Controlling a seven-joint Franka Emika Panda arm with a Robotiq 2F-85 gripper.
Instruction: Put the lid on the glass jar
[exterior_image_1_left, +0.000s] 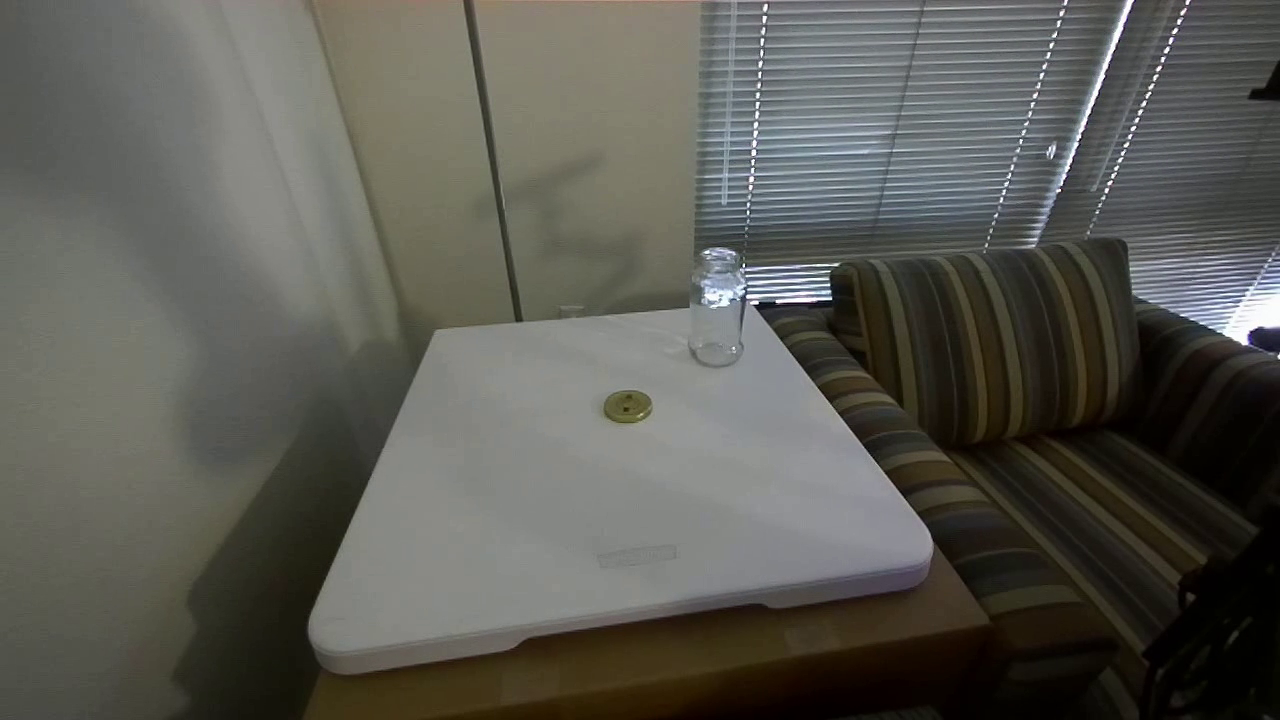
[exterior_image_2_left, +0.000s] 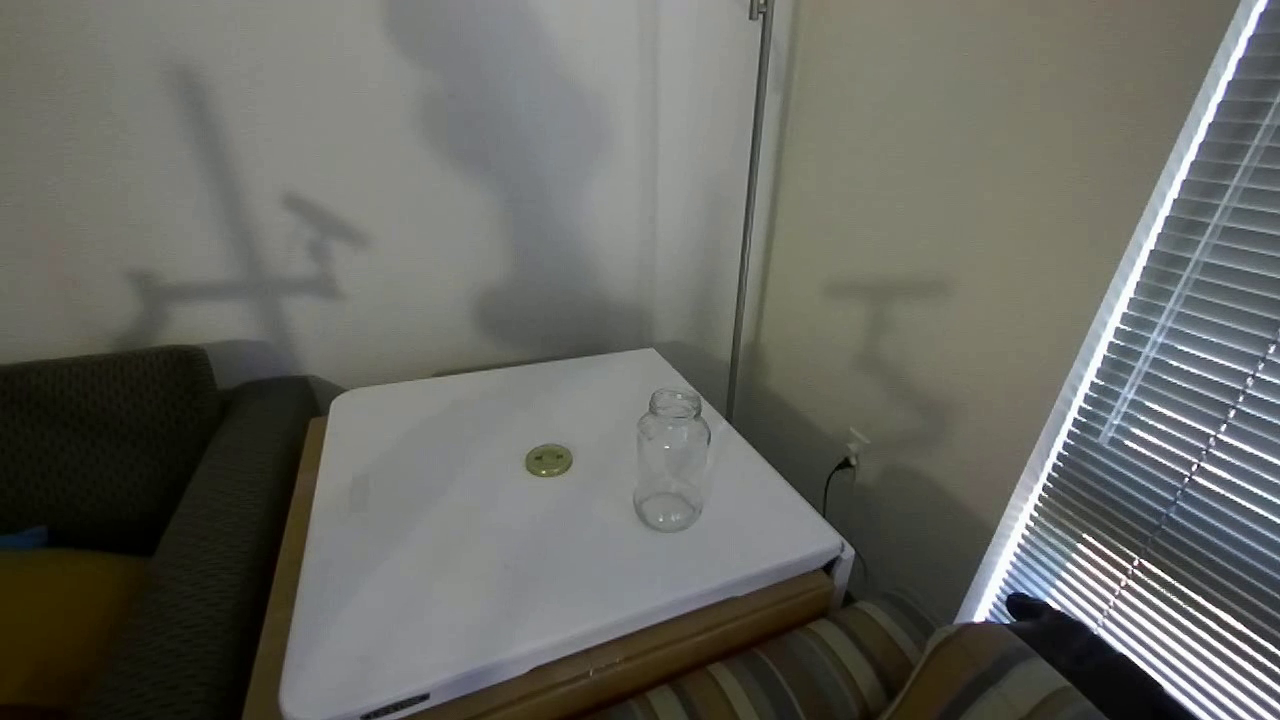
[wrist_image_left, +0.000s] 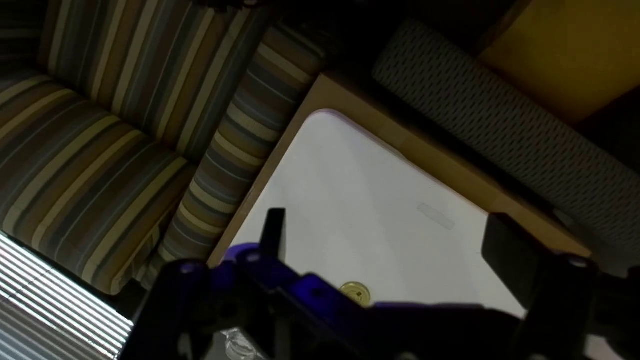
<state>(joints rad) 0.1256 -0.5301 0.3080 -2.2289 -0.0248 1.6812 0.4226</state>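
The lid (exterior_image_1_left: 628, 406), a flat gold disc, lies on the white tabletop in both exterior views (exterior_image_2_left: 549, 460). The clear glass jar (exterior_image_1_left: 717, 310) stands upright and open-mouthed, apart from the lid; it also shows in an exterior view (exterior_image_2_left: 672, 465). My gripper (wrist_image_left: 384, 220) shows only in the wrist view. Its fingers are wide apart with nothing between them. It is above the tabletop. In the wrist view the lid (wrist_image_left: 357, 292) is partly hidden behind the gripper body, and only a piece of the jar (wrist_image_left: 240, 345) shows at the bottom edge.
The white tabletop (exterior_image_1_left: 520, 500) rests on a brown box-like base (exterior_image_1_left: 660, 655). A striped armchair (exterior_image_1_left: 900, 470) stands against one side. A dark sofa arm (exterior_image_2_left: 230, 540) stands at another side. A wall (exterior_image_1_left: 180, 300), a thin pole (exterior_image_2_left: 752, 220) and window blinds (exterior_image_1_left: 880, 130) stand around.
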